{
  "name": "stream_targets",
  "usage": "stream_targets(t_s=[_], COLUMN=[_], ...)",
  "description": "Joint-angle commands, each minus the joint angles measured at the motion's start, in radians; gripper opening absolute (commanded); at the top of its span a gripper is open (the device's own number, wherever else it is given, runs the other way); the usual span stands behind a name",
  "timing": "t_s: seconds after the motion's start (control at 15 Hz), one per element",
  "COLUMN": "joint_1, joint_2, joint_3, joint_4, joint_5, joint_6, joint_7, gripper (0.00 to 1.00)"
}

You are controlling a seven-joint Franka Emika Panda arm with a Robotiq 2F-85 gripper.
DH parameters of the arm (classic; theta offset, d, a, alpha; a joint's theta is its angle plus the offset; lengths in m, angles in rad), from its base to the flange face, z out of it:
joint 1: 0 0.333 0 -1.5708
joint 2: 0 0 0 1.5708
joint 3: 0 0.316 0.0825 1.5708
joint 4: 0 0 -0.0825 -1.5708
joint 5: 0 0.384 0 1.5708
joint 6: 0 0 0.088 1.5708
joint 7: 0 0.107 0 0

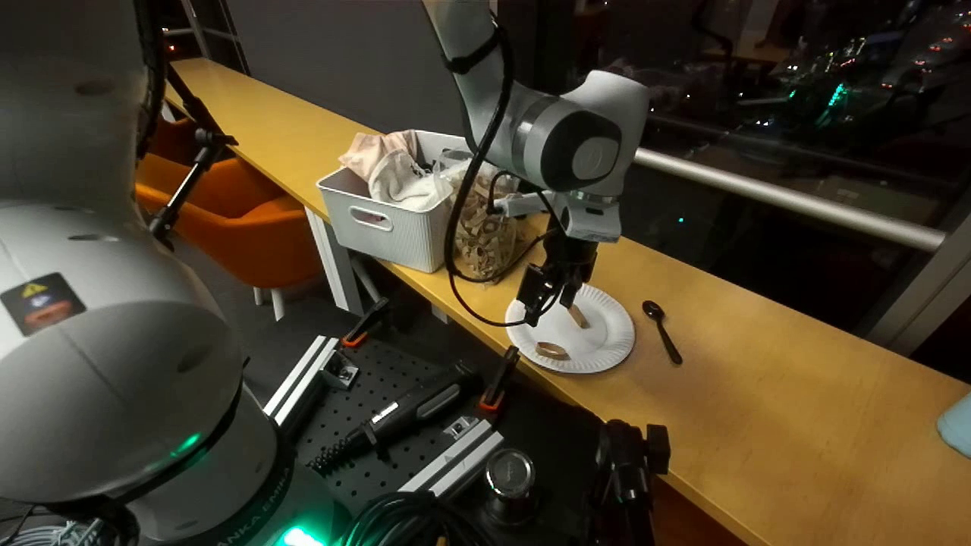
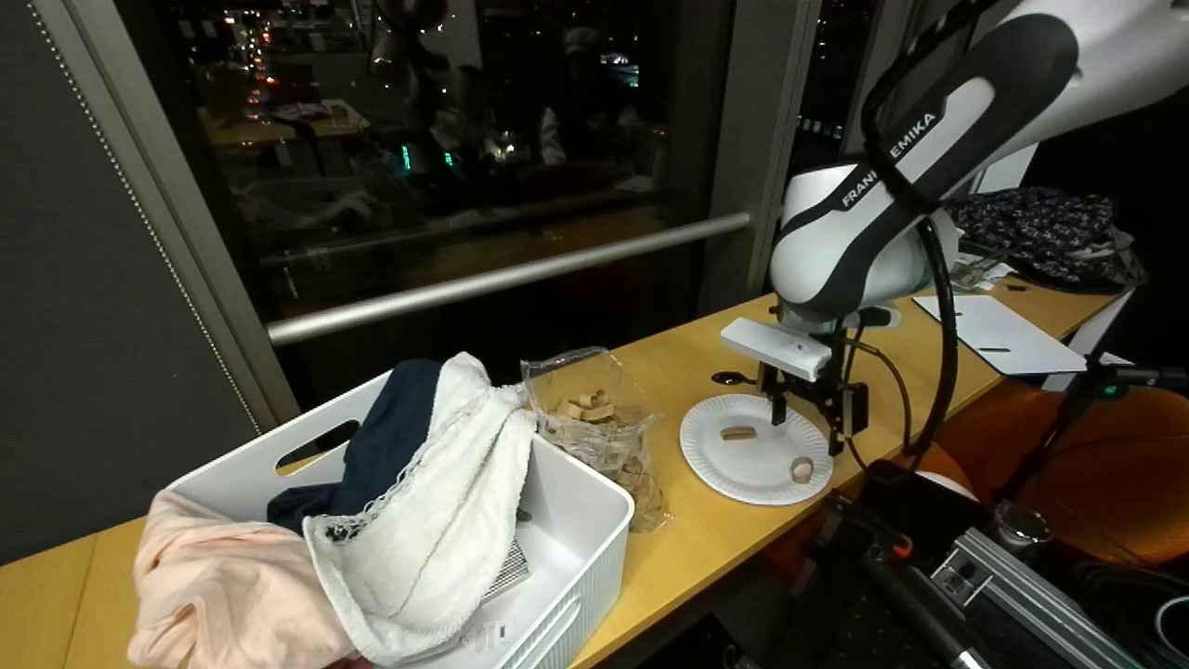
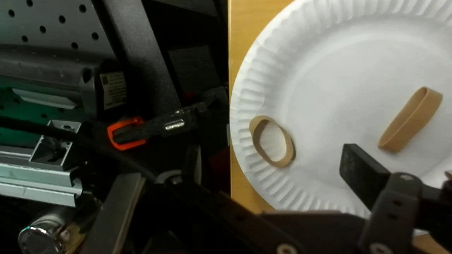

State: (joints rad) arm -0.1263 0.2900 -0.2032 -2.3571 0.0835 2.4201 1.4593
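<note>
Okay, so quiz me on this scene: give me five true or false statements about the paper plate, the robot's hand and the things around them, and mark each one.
1. The hand is open. True.
2. Two tan loops lie on the paper plate. True.
3. The black spoon lies on the plate. False: it is on the table, beside the plate.
4. The clear bag beside the white bin has more tan loops in it. True.
5. The bin has no cloth in it. False: a pink cloth, a white cloth and a dark blue cloth lie in or over it.
</note>
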Motion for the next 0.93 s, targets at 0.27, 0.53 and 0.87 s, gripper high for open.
stream_targets(t_s=[0.27,0.53,0.87], joint_1=[0.07,0.088,0.087], joint_2=[0.108,0.134,0.167], joint_3=[-0.017,-0.02,-0.032], joint_4=[0.119,0.095,0.115], joint_5=[-0.044,-0.034,-0.038], joint_6=[-0.076,-0.031,-0.03], joint_7=[0.145,0.196,0.219], gripper=[1.0,1.0,1.0])
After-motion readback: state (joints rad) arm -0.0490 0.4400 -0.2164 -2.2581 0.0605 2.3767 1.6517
